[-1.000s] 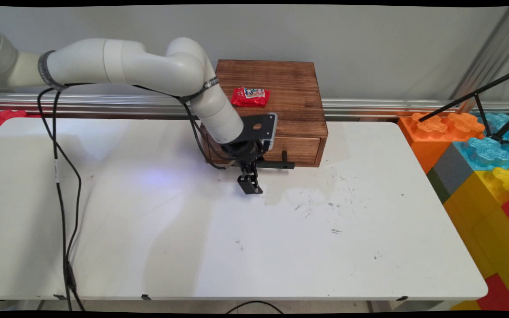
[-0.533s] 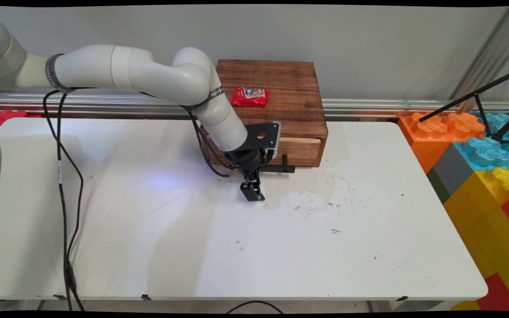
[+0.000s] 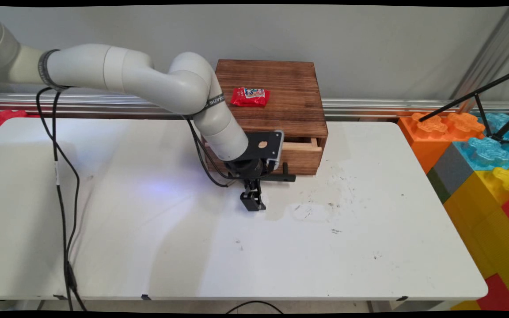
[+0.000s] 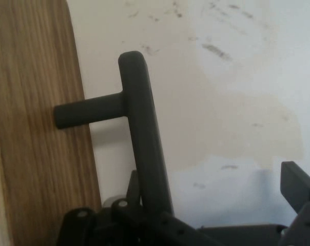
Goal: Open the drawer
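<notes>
A dark grey T-shaped bar handle (image 4: 139,148) is standing out on its short stem from a brown grained wooden drawer front (image 4: 37,123) along the left. The bar is running down into the black gripper (image 4: 216,205) linkage, over a scuffed white table (image 4: 237,87).

The band (image 3: 214,100) round the arm's forearm link carries small white lettering, too small to read; the red packet (image 3: 250,96) on the wooden drawer box (image 3: 281,84) bears an unreadable printed label.
</notes>
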You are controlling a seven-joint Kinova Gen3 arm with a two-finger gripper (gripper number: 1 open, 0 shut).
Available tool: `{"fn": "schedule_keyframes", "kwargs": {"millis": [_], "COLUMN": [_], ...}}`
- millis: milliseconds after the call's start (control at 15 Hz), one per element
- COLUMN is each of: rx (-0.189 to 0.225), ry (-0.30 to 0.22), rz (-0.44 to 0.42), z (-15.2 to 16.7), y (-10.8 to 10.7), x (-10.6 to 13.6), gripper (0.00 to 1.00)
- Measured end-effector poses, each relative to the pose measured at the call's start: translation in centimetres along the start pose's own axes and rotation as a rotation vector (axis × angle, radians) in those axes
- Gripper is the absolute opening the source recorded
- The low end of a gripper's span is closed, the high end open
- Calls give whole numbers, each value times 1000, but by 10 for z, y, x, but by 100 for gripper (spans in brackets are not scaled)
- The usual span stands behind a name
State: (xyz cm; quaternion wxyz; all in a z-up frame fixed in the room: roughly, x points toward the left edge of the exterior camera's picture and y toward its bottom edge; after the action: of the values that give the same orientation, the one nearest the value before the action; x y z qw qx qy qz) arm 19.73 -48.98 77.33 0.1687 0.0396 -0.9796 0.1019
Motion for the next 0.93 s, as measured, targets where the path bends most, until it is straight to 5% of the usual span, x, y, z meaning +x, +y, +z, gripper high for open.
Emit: {"fn": "schedule_keyframes", "kwargs": {"millis": [933], "rx": [-5], "ry": [-17], "rz": [-43], "z": [-15], "y": [67], "x": [26], "gripper": [100]}}
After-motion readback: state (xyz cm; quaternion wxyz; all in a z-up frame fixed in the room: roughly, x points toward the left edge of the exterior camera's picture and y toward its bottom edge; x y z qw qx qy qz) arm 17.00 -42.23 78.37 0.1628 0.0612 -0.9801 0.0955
